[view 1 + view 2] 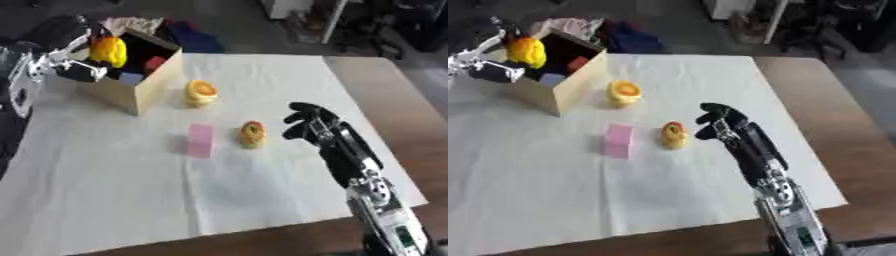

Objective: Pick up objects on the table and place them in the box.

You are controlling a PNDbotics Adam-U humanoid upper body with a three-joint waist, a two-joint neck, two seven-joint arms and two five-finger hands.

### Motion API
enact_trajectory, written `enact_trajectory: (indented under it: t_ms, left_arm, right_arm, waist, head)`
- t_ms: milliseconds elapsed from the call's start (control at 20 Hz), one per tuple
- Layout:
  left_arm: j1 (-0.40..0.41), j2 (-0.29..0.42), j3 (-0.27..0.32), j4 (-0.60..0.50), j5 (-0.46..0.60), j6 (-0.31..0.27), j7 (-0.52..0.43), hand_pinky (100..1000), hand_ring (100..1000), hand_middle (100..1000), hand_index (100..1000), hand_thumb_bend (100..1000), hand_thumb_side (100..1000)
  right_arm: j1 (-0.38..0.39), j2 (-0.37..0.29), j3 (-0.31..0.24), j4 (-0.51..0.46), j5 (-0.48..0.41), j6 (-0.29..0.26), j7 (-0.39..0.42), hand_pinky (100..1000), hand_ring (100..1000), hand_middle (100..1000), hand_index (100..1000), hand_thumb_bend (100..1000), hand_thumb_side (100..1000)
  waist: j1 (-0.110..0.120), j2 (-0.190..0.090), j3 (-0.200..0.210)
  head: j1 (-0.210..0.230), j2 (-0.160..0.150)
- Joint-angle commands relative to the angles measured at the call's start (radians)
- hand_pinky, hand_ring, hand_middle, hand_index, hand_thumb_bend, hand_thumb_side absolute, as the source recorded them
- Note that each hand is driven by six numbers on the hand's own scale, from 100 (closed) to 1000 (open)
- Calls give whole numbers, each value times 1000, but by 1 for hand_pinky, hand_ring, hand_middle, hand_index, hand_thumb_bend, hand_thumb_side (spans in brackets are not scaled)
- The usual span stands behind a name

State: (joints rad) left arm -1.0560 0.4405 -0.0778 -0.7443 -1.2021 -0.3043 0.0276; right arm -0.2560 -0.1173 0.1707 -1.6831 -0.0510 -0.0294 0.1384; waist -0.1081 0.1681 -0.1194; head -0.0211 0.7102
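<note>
My left hand (74, 47): fingers curled round yellow object (108, 50), possibly fruit, over open box (144, 82). My right hand (317, 127): fingers curled, holding nothing, beside small yellow item (252, 134). Pink block (200, 140) and yellow-orange item (200, 93) on white cloth (131, 190).

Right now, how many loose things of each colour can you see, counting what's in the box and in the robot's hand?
Yellow or yellow-orange: 3, one in the left hand, two on the cloth
Pink: 1, block
Red: 1, in the box
Pale blue: 1, in the box
Total: 6
</note>
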Motion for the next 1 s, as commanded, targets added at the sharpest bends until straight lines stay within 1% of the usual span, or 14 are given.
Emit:
enact_trajectory:
  t_ms: [50, 150, 250, 300, 400, 500, 650, 700, 750, 800, 850, 900, 950, 1000]
  left_arm:
    - [-28, 2, 22, 9, -8, 38, 79, 770, 663, 745, 872, 270, 127]
    - [-26, 2, 19, 14, -4, 56, 94, 802, 720, 804, 910, 307, 120]
    - [-25, 4, 18, 12, 8, 73, 96, 825, 759, 849, 938, 312, 100]
    - [-24, 6, 18, 8, 18, 80, 98, 834, 770, 861, 946, 308, 144]
    - [-24, 10, 16, 1, 41, 89, 97, 845, 786, 878, 955, 288, 303]
    - [-23, 14, 12, -6, 64, 93, 88, 847, 791, 885, 957, 297, 412]
    - [-19, 21, 6, -20, 92, 96, 80, 848, 794, 887, 947, 290, 480]
    - [-18, 22, 5, -26, 103, 96, 79, 843, 787, 878, 941, 277, 415]
    - [-15, 24, 0, -36, 118, 91, 80, 840, 781, 869, 936, 269, 385]
    - [-13, 25, -9, -51, 138, 77, 79, 832, 761, 842, 927, 246, 292]
    - [-10, 29, -21, -71, 161, 60, 72, 830, 752, 830, 923, 236, 259]
    - [-8, 32, -38, -93, 185, 38, 55, 823, 730, 801, 906, 229, 195]
    - [-6, 36, -56, -119, 210, 14, 27, 822, 727, 798, 904, 228, 193]
    - [-4, 38, -78, -144, 234, -14, -14, 817, 714, 782, 893, 205, 210]
  right_arm:
    - [-13, -3, 0, -10, -6, -1, 4, 680, 587, 633, 810, 100, 721]
    - [-13, -4, 0, -10, -6, -1, 4, 680, 587, 633, 810, 100, 721]
    - [-14, -3, 0, -10, -6, -2, 5, 680, 587, 633, 810, 100, 721]
    - [-14, -3, 1, -10, -6, -2, 6, 680, 587, 633, 810, 100, 721]
    - [-14, -3, 0, -10, -6, -2, 7, 680, 587, 633, 810, 100, 721]
    - [-14, -4, 0, -10, -5, -2, 6, 680, 587, 633, 810, 100, 720]
    - [-14, -4, -1, -10, -5, -2, 6, 680, 587, 634, 810, 100, 721]
    - [-14, -5, -2, -10, -5, -2, 6, 681, 587, 634, 810, 100, 721]
    - [-14, -5, -2, -10, -5, -3, 5, 681, 587, 634, 810, 100, 720]
    - [-15, -5, -3, -10, -4, -3, 5, 681, 587, 634, 810, 100, 720]
    - [-15, -6, -4, -10, -4, -3, 4, 681, 587, 634, 810, 100, 720]
    - [-15, -6, -5, -11, -4, -3, 3, 681, 587, 634, 811, 100, 720]
    - [-15, -6, -6, -11, -4, -3, 2, 681, 587, 634, 811, 100, 720]
    - [-16, -6, -6, -11, -3, -3, 2, 681, 587, 634, 812, 100, 720]
  waist:
    - [-12, 0, -5]
    - [-12, 0, -4]
    - [-12, 0, -2]
    - [-12, 0, -1]
    - [-11, -1, 1]
    - [-10, -1, 2]
    - [-9, -1, 4]
    - [-8, 0, 4]
    - [-8, 0, 5]
    - [-7, 0, 6]
    - [-6, 1, 7]
    - [-5, 1, 8]
    - [-4, 1, 9]
    - [-3, 1, 10]
  head:
    - [1, -15]
    - [1, -15]
    - [-1, -15]
    - [-3, -15]
    - [-5, -16]
    - [-6, -16]
    - [-8, -15]
    - [-10, -15]
    - [-11, -15]
    - [-13, -14]
    - [-15, -13]
    - [-17, -11]
    - [-18, -10]
    - [-19, -10]
